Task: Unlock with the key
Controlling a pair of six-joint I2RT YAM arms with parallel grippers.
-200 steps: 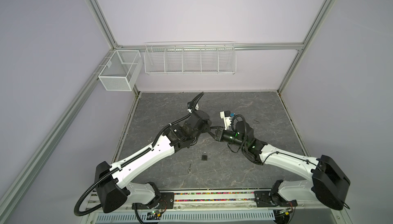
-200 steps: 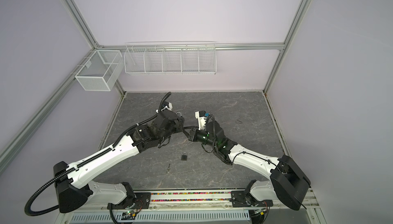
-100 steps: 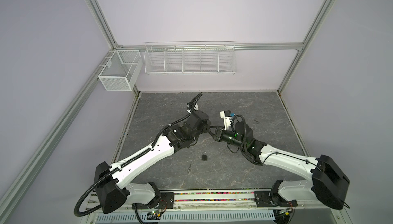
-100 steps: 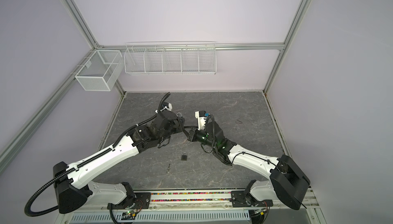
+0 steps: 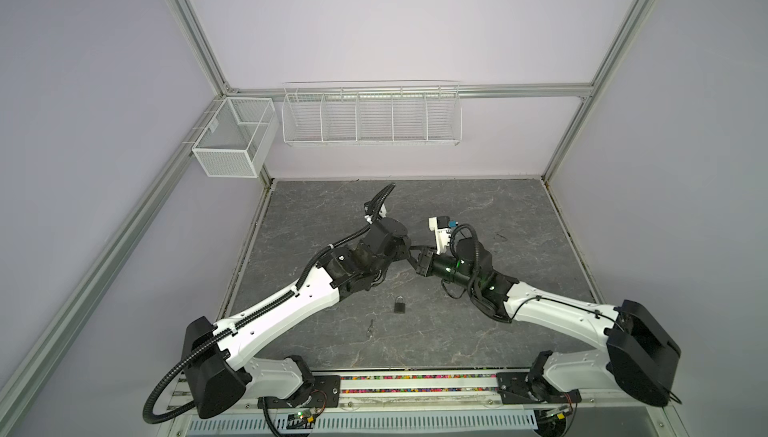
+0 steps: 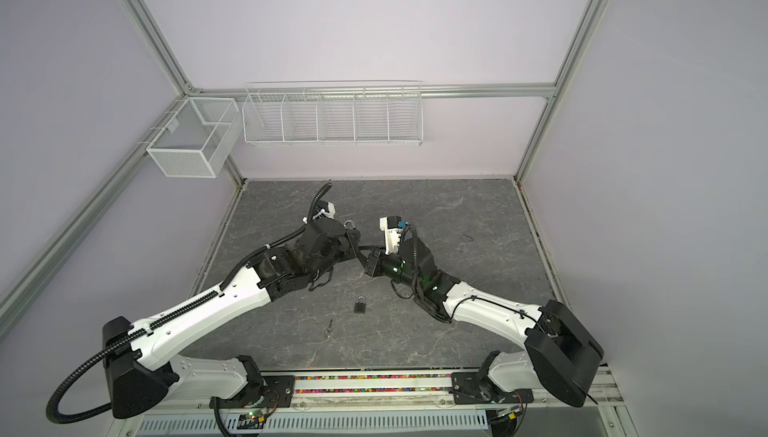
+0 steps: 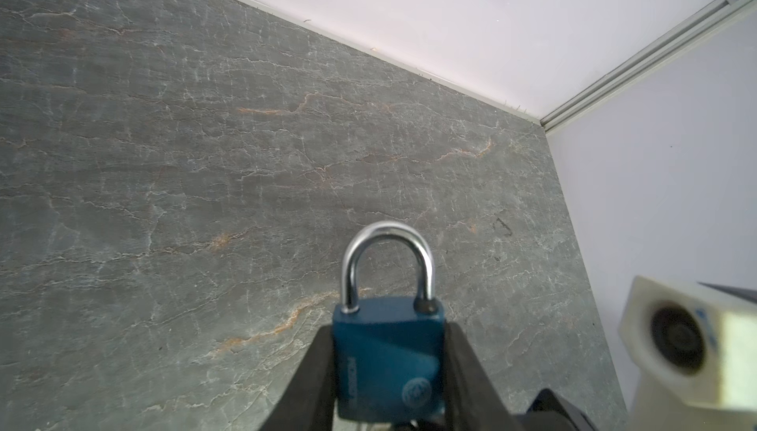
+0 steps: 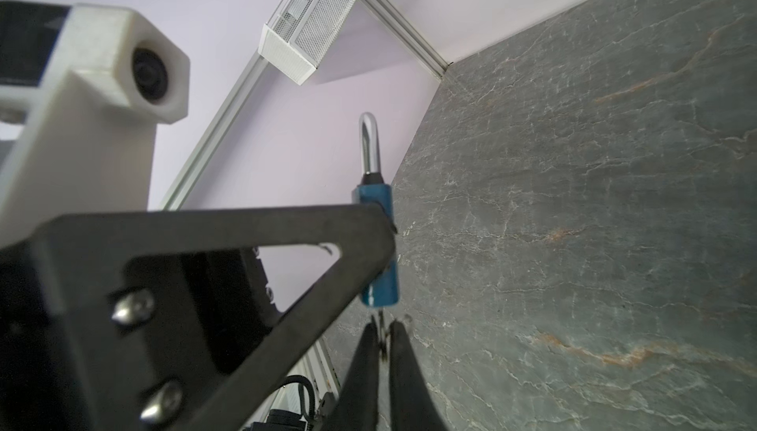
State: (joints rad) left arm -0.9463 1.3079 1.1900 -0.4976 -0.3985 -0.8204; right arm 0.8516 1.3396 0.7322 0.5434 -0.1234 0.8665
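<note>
Two padlocks — blue padlock (image 7: 387, 367) gripped by left claw (image 7: 387, 330), black padlock (image 5: 400, 305) loose, right claw (image 8: 381, 326) — hold unclear

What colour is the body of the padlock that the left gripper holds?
The padlock has a blue body; the left wrist view shows it best.

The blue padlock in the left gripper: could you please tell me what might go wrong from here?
1. The key sits at the blue padlock's keyhole end between the right gripper's jaws, which look slightly apart; it could slip out before turning.
2. The left gripper clamps the padlock only by its narrow sides, so a hard turn might twist it loose. The shackle looks closed.
</note>
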